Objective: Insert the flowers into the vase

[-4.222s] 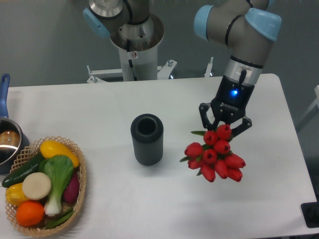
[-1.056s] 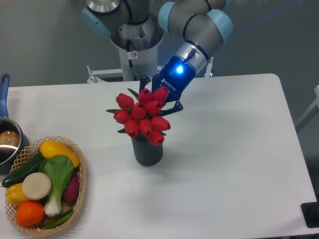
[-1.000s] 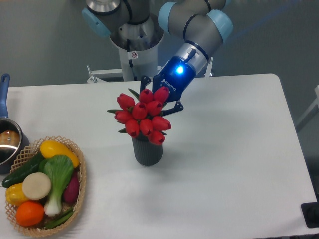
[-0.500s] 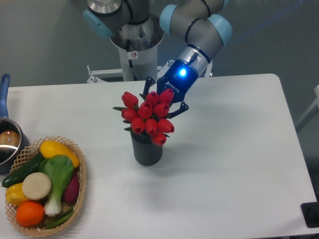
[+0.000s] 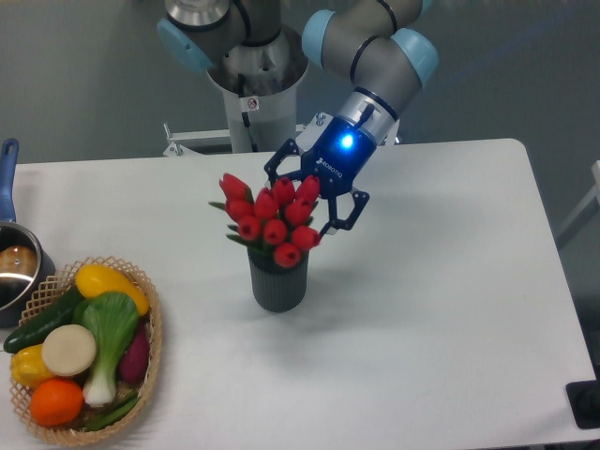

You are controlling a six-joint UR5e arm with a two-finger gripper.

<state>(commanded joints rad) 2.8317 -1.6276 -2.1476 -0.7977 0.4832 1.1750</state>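
Nine-odd light, soft red tulip flowers (image 5: 272,217) stand in the dark ribbed vase (image 5: 277,284), best held by stems, the pincer (image 5: 314,192) spread open, gripping nothing.

A white table (image 5: 450,319) stands before a plain grey wall (image 5: 84,75).

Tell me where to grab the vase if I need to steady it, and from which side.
Grip the vase low on its ribbed wall, probably from the front or the camera's right. It stands upright, the flowers spread over its mouth, and the claw, now open, hangs above at the back right, so the top is blocked.
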